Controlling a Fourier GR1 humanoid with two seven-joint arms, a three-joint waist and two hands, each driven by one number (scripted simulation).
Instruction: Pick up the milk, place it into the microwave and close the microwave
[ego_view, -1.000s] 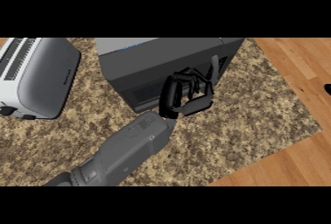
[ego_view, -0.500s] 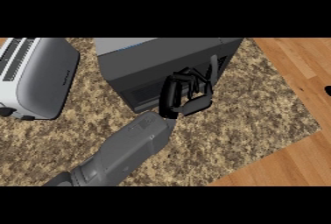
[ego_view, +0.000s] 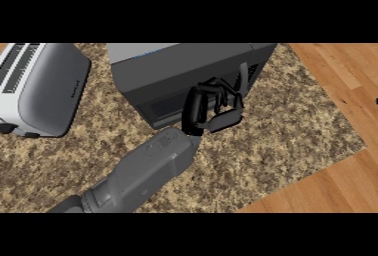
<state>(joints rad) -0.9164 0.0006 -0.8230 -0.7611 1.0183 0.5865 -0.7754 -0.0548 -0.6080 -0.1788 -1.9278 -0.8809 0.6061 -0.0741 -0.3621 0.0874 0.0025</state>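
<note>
Microwave (ego_view: 170, 75) is sitting on the speckled brown counter (ego_view: 295, 135) at the top middle of the head view. It is showing as a dark grey box with a lighter grey strip along its far edge. A darker window panel (ego_view: 166, 107) is showing on the face turned toward the lower edge.

Milk is not showing anywhere. Whether it is lying inside the microwave or hiding behind the hand, I cannot tell.

Left hand (ego_view: 203, 107) is pressing up against the microwave's front, at the right end of that face, just right of the window panel. Its black fingers (ego_view: 198, 102) are curling narrow, arching down over the front's upper edge, and touching the microwave. One thin dark strip is standing up beside them along the box's right side; finger or door edge, cannot tell. Whether anything is sitting inside the curl also cannot be told. Grey forearm (ego_view: 148, 170) is coming in from the lower left.

Right hand (ego_view: 376, 101) is showing only as a black sliver at the view's right edge, over the wooden floor (ego_view: 332, 65).

Toaster (ego_view: 52, 85), silver grey, is standing on the counter left of the microwave, apart from it.
</note>
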